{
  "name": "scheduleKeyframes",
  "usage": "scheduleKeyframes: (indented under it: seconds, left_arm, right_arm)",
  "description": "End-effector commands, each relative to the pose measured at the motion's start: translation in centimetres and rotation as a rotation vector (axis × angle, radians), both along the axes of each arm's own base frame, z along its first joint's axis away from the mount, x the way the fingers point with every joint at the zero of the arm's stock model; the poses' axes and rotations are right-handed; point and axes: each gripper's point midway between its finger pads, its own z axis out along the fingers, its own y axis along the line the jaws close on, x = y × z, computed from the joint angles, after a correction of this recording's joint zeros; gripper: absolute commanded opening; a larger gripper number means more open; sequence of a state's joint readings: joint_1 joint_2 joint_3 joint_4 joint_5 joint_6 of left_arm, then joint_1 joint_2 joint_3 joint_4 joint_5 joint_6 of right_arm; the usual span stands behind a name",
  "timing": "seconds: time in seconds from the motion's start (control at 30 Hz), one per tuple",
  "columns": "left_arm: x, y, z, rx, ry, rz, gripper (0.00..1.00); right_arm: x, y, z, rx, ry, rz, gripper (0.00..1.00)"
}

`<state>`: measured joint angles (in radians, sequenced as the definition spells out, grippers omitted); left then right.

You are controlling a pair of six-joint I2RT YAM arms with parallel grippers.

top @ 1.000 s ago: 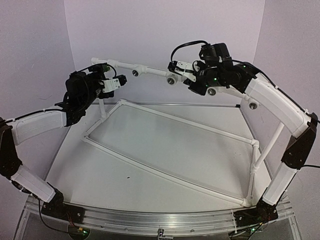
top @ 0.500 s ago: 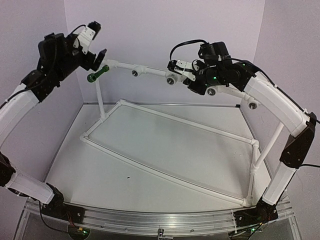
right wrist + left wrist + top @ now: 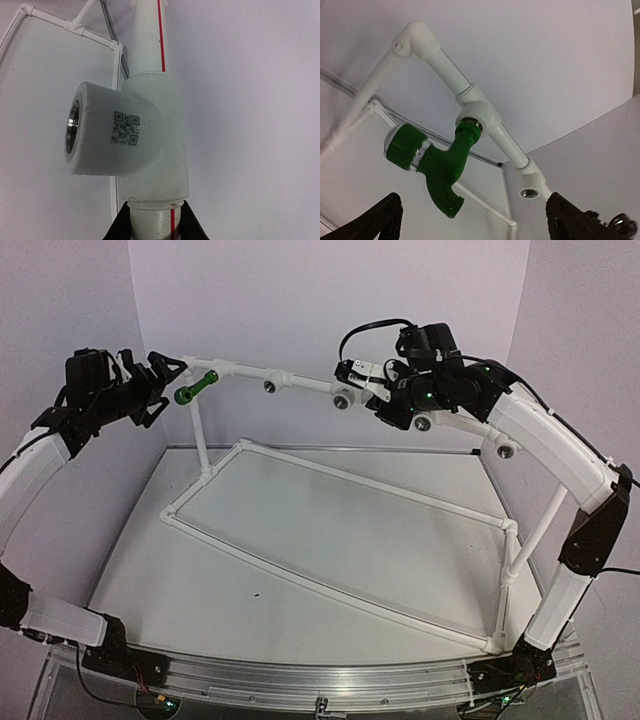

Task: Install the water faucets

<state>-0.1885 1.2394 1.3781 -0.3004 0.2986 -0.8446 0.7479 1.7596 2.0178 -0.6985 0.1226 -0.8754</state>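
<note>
The faucet (image 3: 196, 386) sat threaded in, just ahead of the wide left gripper (image 3: 158, 386); the right gripper (image 3: 352, 378) pinched the pipe (image 3: 148, 55), likely steadying it.

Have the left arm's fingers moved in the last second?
Yes. The left fingers, open, were at the green faucet on the white pipe frame; now they sit left of it, apart from the faucet.

No words, brand names or numbers can be read anywhere. The only marking is a small black QR code (image 3: 124, 128) printed on the side branch of the white tee fitting (image 3: 152, 165). A thin red stripe (image 3: 162, 45) runs along its pipe (image 3: 145, 45).
</note>
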Motion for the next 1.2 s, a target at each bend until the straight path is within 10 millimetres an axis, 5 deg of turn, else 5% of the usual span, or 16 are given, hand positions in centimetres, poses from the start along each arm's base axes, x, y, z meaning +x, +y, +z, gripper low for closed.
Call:
scheduleKeyframes:
  seconds: [0.0,0.23,0.83,1.17]
  left_arm:
    - [-3.0,0.6,4.4,-0.486,-0.057,-0.055,1.00]
    - [-2.1,1.9,0.4,-0.771,0.006,-0.018,1.00]
    - [3.0,0.2,-0.8,-0.906,0.051,-0.135,0.91]
    - [4.9,-0.5,-0.8,-0.910,0.049,-0.179,0.76]
  right_arm:
    - [-2.4,1.3,-1.0,0.031,0.093,0.042,0.00]
    - [-2.7,1.3,-0.8,0.032,0.092,0.054,0.00]
    - [-2.9,0.9,-0.6,0.038,0.090,0.046,0.00]
    - [-2.8,1.0,-0.6,0.035,0.087,0.043,0.00]
